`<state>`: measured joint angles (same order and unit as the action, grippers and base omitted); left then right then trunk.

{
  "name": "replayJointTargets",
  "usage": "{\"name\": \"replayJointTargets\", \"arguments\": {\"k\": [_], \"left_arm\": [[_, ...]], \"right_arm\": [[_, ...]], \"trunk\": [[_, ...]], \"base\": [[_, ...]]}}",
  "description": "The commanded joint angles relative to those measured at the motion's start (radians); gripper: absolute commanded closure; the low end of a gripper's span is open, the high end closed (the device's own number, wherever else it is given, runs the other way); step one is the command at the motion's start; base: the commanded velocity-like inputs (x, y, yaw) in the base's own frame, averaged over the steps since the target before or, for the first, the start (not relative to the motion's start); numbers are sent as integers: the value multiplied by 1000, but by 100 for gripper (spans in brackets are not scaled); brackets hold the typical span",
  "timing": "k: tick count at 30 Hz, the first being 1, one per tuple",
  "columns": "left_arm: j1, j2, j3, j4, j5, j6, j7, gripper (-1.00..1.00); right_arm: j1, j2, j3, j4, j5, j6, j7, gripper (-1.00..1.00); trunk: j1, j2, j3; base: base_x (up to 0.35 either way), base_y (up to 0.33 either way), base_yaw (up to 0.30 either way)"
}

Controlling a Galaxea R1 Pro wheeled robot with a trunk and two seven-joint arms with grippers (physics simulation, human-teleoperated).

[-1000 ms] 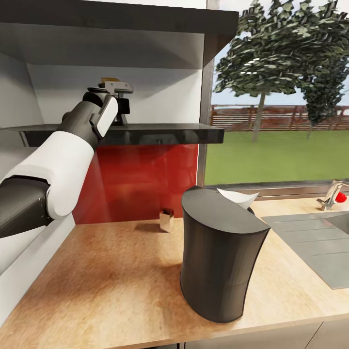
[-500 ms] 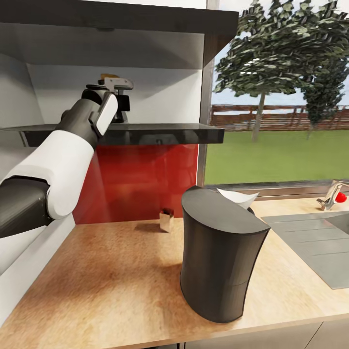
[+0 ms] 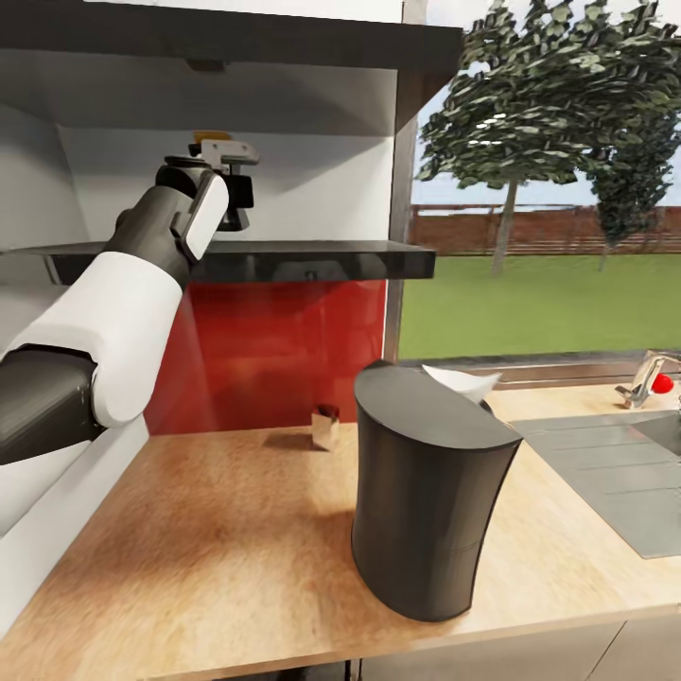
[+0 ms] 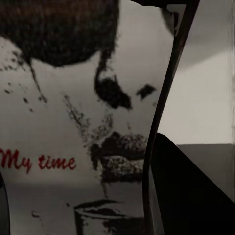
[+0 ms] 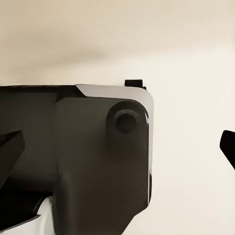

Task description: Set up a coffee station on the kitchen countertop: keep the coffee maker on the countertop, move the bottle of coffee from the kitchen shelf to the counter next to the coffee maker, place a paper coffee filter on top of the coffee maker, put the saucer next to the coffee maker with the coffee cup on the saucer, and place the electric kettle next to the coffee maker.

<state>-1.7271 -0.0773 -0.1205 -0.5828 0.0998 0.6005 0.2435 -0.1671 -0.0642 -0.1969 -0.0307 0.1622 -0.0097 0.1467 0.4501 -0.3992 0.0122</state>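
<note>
Left gripper [image 3: 230,180]: up at the shelf [image 3: 312,258], clamped round the bottle of coffee [image 4: 73,127].
Bottle of coffee: held between the fingers, just above the shelf; gold lid peeking above the gripper, white label reading "My time" in red.
Coffee maker [image 3: 427,501]: on the countertop [image 3: 208,539], well below the gripper, white paper filter [image 3: 462,382] on top.
Right gripper: open, holding nothing.

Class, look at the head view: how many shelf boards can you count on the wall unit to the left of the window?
2: the lower shelf, a dark board above the red backsplash, and the upper shelf forming the top of the compartment. Any boards beyond the picture's edges cannot be seen.
</note>
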Motion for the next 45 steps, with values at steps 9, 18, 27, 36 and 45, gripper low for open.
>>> {"name": "replayJointTargets", "arguments": {"k": [9,18,27,36,45], "left_arm": [[0,-2,-7,-1,8,4,7,100],[0,-4,-8,0,8,4,7,100],[19,-1,-8,0,8,3,7,100],[41,1,-8,-1,8,1,7,100],[48,3,-8,-4,7,1,7,100]], "right_arm": [[0,2,-9,1,11,-3,3,-100],[0,5,-9,2,11,-4,3,-100],[0,6,-7,0,11,-4,3,-100],[0,7,-7,0,10,-4,4,-100],[0,7,-7,-1,10,-4,4,-100]], "trunk": [[0,-1,0],[0,-1,0],[0,-1,0],[0,-1,0],[0,-1,0]], "base": [[-317,-16,0],[-316,-156,0],[-300,-191,0],[-296,-197,0],[-306,-102,0]]}}
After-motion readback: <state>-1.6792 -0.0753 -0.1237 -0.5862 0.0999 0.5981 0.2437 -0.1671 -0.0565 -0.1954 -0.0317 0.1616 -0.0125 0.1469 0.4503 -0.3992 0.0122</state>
